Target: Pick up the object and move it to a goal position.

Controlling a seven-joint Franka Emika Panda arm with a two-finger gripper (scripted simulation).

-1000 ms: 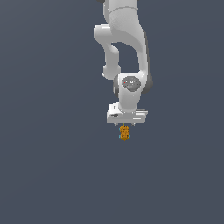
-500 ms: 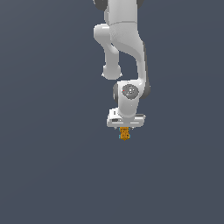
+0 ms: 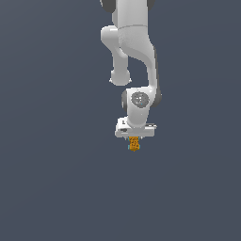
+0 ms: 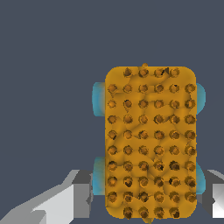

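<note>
Just below the centre of the exterior frame, the object (image 3: pixel 134 143) lies flat directly under my gripper (image 3: pixel 134 139), its studded face up. In the wrist view the object (image 4: pixel 150 142) fills the middle and lower right as a studded orange slab with pale blue knobs at its sides, and my grey fingers (image 4: pixel 81 194) sit to either side of its lower end, apart from it rather than pressed in, so I judge I am spread around it, not yet gripping.

The risk is closing off-centre: the studded faces and blue knobs could let it twist or squirt out. Descending further could tip it.

My fingertips are in view beside the object, contact is unclear, and no goal marker shows anywhere.
</note>
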